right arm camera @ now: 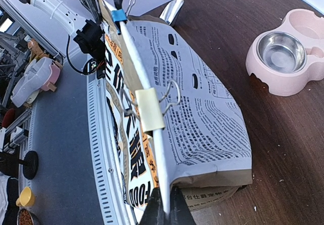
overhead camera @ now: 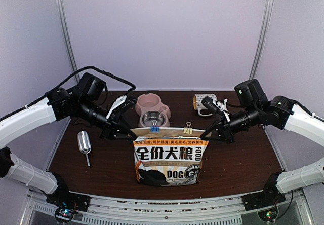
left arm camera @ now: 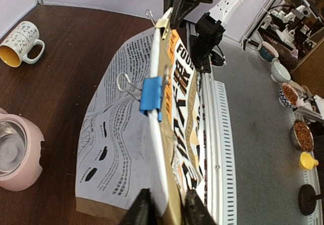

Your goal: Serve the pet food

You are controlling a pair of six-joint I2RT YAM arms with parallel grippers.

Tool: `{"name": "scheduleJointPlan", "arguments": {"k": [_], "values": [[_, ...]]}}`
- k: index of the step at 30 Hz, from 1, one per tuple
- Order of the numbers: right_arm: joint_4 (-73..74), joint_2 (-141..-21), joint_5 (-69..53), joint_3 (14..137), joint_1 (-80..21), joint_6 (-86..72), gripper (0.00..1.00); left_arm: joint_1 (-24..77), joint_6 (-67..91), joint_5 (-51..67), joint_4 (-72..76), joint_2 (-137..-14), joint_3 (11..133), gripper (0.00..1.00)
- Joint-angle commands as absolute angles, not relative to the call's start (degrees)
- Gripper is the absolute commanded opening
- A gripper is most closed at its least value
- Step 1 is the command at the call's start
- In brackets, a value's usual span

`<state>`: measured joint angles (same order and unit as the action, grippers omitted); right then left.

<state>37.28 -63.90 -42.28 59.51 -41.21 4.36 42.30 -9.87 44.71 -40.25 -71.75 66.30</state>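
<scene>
Blocked mid-tabletop [overhead camera: 238,159] by upright bag [overhead camera: 168,159]. Along its top seam: blue clip [overhead camera: 154,128], beige clip [overhead camera: 188,129], left end effector [overhead camera: 124,133] at the 9 o'clock corner, right end effector [overhead camera: 206,134] clamped on the 3 o'clock corner. Close behind at 12, pink bowl [overhead camera: 144,103]; at 1, mug [overhead camera: 205,103]; at 9, scoop [overhead camera: 84,143] lying flat. Passable over bare wood at 3 to 5 and 7 to 8.

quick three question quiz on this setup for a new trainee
1. True or false: a blue binder clip and a pale yellow binder clip seal the kraft-brown and white printed dog food bag.
2. In the top view, what lies left of the bag? A white patterned mug; B shiny metal scoop; C pink double bowl.
3. Fill in: the right gripper is shut on the bag's top ____.
Key: 1 true; 2 B; 3 edge.
</scene>
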Motion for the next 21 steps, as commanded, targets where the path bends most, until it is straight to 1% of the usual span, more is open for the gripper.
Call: {"name": "scheduleJointPlan", "arguments": {"k": [1,2,3,4,5,6,7,8,11,13,14,21], "values": [[36.3,-60.5,-39.4,59.7,-40.9,2.9,0.0,41.9,-11.2,44.5,-40.4,-72.0,67.4,0.15],[36.3,-60.4,-38.8,59.9,-40.9,2.3,0.0,41.9,-11.3,44.7,-40.4,-72.0,67.4,0.1],[36.5,-60.4,-38.4,60.3,-40.9,1.7,0.05,41.9,-11.4,45.1,-40.4,-72.0,67.5,0.03],[36.7,-60.4,-38.0,61.0,-41.0,1.1,0.19,42.0,-11.4,45.4,-40.3,-72.1,67.5,0.0],[36.9,-60.4,-37.4,61.7,-41.3,0.5,0.35,42.0,-11.4,45.6,-40.1,-72.0,67.5,0.0],[37.3,-60.5,-36.0,62.7,-42.0,0.3,0.48,42.0,-11.2,46.0,-39.8,-72.0,67.4,0.0],[37.8,-60.5,-35.1,63.6,-42.9,0.1,0.57,42.1,-11.2,46.3,-39.6,-71.9,67.4,0.0],[37.9,-60.5,-33.6,64.7,-43.9,-0.1,0.63,42.2,-11.1,46.3,-39.0,-71.6,67.4,0.0],[38.3,-61.2,-30.3,68.1,-46.2,-0.7,0.69,43.3,-10.0,44.4,-35.6,-69.7,65.7,0.0],[38.7,-62.6,-28.2,70.9,-47.1,-1.4,0.82,44.0,-9.7,43.8,-34.0,-68.1,64.8,0.0],[39.9,-65.0,-26.7,74.6,-47.9,-1.8,0.88,44.1,-9.2,44.9,-33.0,-67.5,64.3,0.0],[43.5,-75.0,-24.2,86.4,-51.9,-1.4,0.89,45.2,-8.4,44.6,-33.0,-68.5,64.4,0.0]]}}
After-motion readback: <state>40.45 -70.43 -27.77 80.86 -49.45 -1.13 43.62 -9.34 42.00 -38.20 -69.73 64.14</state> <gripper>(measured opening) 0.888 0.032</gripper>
